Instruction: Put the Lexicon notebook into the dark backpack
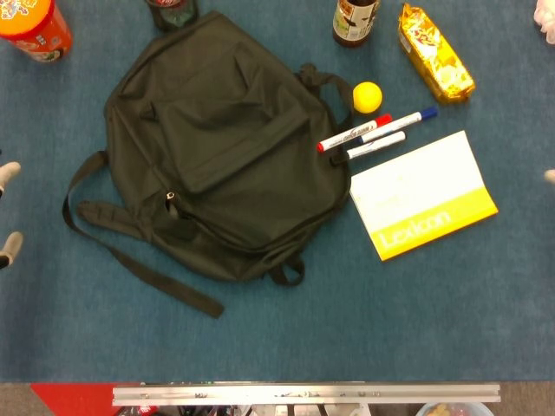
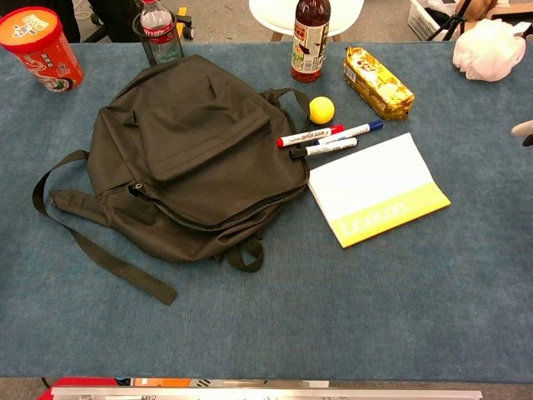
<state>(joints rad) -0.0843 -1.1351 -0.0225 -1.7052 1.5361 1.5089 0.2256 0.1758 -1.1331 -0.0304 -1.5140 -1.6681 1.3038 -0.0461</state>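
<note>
While three markers (image 1: 375, 132) lie between backpack (image 1: 221, 147) and notebook (image 1: 423, 196), robot hands (grip unreadable) at edges

I see a dark olive-black backpack (image 2: 187, 154) on teal-blue table felt (image 2: 333, 308). Right of the backpack lies the notebook (image 2: 379, 189), white with a yellow band lettered Lexicon. Above the notebook: a yellow ball (image 2: 321, 109), red, blue and black capped markers (image 2: 329, 137), and a gold wrapper (image 2: 379, 82).
</note>
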